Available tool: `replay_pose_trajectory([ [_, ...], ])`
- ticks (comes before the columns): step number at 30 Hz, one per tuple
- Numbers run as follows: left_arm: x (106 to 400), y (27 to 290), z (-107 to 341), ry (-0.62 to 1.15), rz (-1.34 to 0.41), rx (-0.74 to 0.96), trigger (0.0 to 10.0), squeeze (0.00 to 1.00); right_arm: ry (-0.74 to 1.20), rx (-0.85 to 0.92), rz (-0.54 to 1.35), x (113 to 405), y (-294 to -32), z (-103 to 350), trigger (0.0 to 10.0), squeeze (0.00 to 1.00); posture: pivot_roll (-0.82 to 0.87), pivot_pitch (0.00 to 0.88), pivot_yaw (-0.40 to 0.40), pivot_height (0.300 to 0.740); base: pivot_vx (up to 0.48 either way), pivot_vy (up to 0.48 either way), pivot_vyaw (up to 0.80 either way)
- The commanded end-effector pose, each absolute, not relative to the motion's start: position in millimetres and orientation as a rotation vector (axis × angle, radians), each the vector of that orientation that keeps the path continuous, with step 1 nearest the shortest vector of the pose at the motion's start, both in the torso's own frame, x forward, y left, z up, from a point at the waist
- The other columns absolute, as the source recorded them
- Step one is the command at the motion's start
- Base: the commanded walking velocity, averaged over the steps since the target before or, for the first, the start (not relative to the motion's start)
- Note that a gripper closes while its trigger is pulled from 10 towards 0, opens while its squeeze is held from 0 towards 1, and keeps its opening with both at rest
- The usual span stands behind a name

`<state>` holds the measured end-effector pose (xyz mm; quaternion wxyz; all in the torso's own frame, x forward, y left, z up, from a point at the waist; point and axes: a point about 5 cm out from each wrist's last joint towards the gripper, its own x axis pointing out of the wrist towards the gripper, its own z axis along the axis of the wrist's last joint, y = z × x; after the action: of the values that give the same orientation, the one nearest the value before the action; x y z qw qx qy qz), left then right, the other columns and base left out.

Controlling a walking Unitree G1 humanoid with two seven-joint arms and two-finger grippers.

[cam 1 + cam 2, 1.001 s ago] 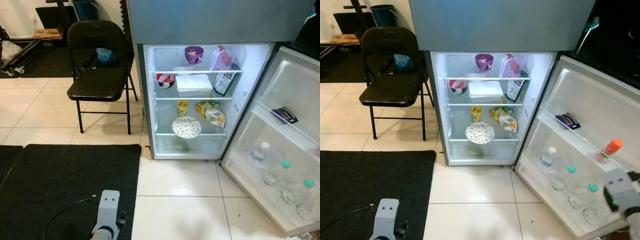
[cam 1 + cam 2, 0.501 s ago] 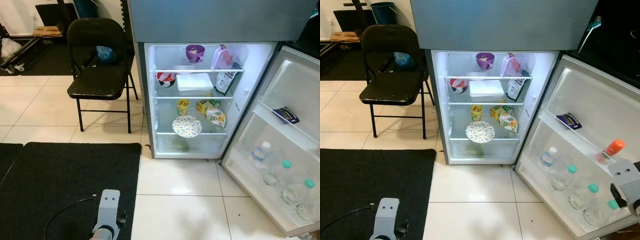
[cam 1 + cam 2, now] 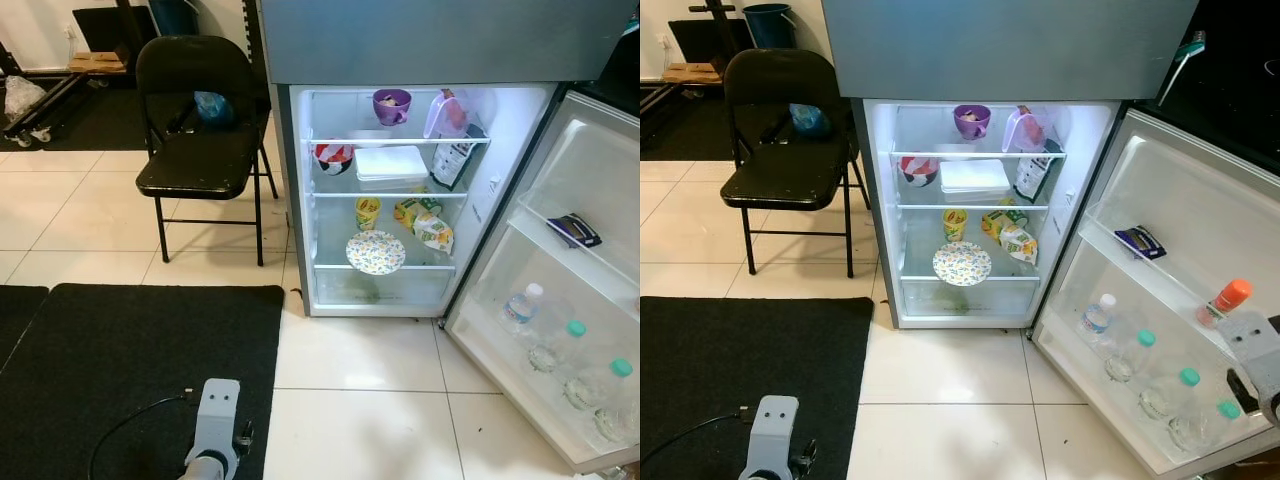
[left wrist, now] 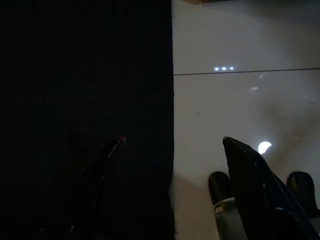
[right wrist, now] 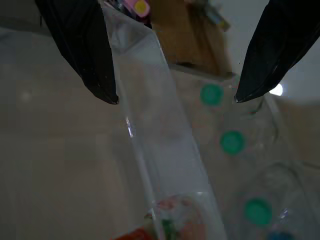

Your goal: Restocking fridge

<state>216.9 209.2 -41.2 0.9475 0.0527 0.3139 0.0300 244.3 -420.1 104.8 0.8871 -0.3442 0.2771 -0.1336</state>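
White-tiled floor fronts the upright fridge point(image 3: 980, 215), door swung right; right pincer point(image 5: 175, 97) gapes wide over bottles point(image 5: 232, 142).

Door shelf point(image 3: 1160, 440) holds bottles point(image 3: 1122, 356).

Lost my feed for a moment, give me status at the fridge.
Right gripper open, empty, over the door shelf bottles. Left gripper open, idle above floor. Fridge door wide open, nothing blocking.
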Motion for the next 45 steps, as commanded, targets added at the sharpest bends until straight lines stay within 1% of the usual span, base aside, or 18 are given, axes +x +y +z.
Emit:
replay_pose_trajectory([
  [1,209,216,-45,0.671,0.069,0.123,10.0,0.0,0.645,-0.717,-0.242,238,-423,100,10.0,0.0,-0.14,0.154,0.016,0.717,0.0,0.0,0.0],
  [7,208,218,-45,0.674,0.069,0.128,10.0,0.0,0.662,-0.686,-0.217,240,-420,98,10.0,0.0,-0.13,0.161,0.021,0.717,0.0,0.0,0.0],
  [14,207,219,-45,0.676,0.064,0.132,10.0,0.0,0.591,-0.608,-0.141,251,-413,106,10.0,0.0,-0.13,0.162,0.025,0.717,0.0,0.0,0.0],
  [15,207,217,-45,0.679,0.059,0.134,10.0,0.0,0.529,-0.569,-0.053,259,-404,111,10.0,0.0,-0.14,0.164,0.025,0.717,0.0,0.0,0.0],
  [18,207,217,-45,0.681,0.057,0.134,10.0,0.0,0.507,-0.552,-0.014,261,-400,113,10.0,0.0,-0.14,0.164,0.025,0.717,0.0,0.0,0.0],
  [22,208,210,-46,0.682,0.037,0.136,10.0,0.0,0.462,-0.548,0.201,271,-377,114,10.0,0.0,-0.15,0.167,0.027,0.717,0.0,0.0,0.0],
  [25,209,209,-46,0.682,0.033,0.134,10.0,0.0,0.424,-0.541,0.255,277,-370,122,10.0,0.0,-0.16,0.166,0.026,0.717,0.0,0.0,0.0],
  [27,209,209,-46,0.682,0.033,0.134,10.0,0.0,0.424,-0.541,0.255,277,-370,122,10.0,0.0,-0.16,0.166,0.026,0.717,0.0,0.0,0.0],
  [30,209,207,-47,0.685,0.032,0.133,10.0,0.0,0.365,-0.569,0.337,288,-360,139,10.0,0.0,-0.16,0.166,0.02,0.717,0.0,0.0,0.0],
  [32,209,207,-47,0.686,0.033,0.132,10.0,0.0,0.344,-0.566,0.353,291,-358,145,10.0,0.0,-0.16,0.166,0.018,0.717,0.0,0.0,0.0],
  [34,208,207,-47,0.686,0.036,0.13,10.0,0.0,0.265,-0.602,0.42,300,-346,168,10.0,0.0,-0.16,0.165,0.017,0.717,0.0,0.0,0.0],
  [36,208,207,-47,0.687,0.037,0.13,10.0,0.0,0.241,-0.601,0.434,301,-342,174,10.0,0.0,-0.16,0.165,0.017,0.717,0.0,0.0,0.0],
  [38,206,207,-48,0.691,0.038,0.131,10.0,0.0,0.103,-0.669,0.483,307,-326,218,10.0,0.0,-0.15,0.166,0.015,0.717,0.0,0.0,0.0],
  [40,206,207,-48,0.691,0.038,0.131,10.0,0.0,0.103,-0.669,0.483,307,-326,218,10.0,0.0,-0.15,0.166,0.015,0.717,0.0,0.0,0.0],
  [42,204,206,-49,0.695,0.034,0.132,10.0,0.0,-0.041,-0.75,0.533,303,-308,270,10.0,0.0,-0.16,0.165,0.016,0.717,0.0,0.0,0.0],
  [44,204,205,-50,0.698,0.029,0.133,10.0,0.0,-0.188,-0.781,0.564,296,-291,312,10.0,0.0,-0.16,0.165,0.016,0.717,0.0,0.0,0.0],
  [45,204,205,-50,0.698,0.029,0.133,10.0,0.0,-0.188,-0.781,0.564,296,-291,312,10.0,0.0,-0.16,0.165,0.016,0.717,0.0,0.0,0.0],
])
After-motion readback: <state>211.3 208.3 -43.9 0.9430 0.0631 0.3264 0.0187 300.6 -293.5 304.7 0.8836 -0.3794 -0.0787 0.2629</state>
